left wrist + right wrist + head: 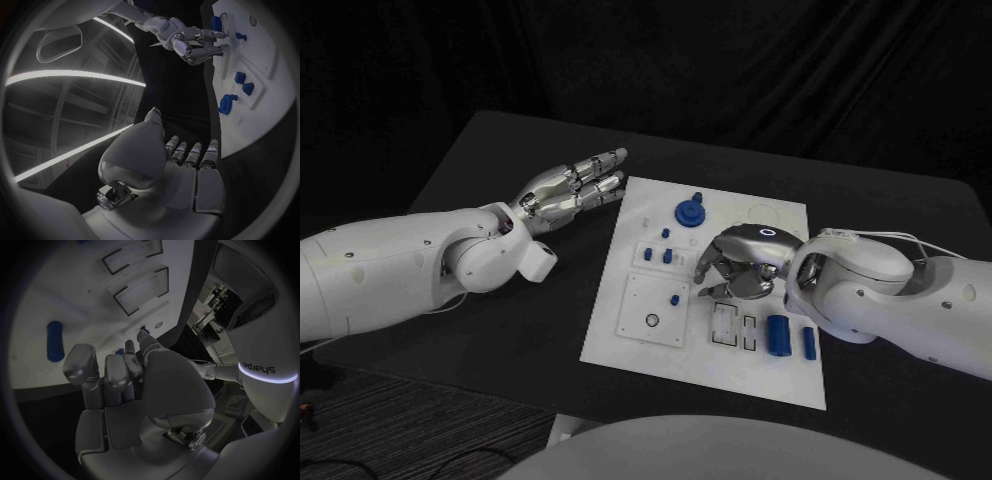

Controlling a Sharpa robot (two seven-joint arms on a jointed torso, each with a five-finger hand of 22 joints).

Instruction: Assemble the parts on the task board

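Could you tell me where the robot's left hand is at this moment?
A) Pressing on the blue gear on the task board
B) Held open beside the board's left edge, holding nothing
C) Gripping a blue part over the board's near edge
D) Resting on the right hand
B: the left hand has its fingers extended and empty, off the left edge of the task board, apart from the blue gear.

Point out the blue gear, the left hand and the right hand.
blue gear (689,213): head view, on its round top face.
left hand (571,190): head view, on the middle of the hand, beside the task board.
right hand (737,262): head view, on its back, over the task board.
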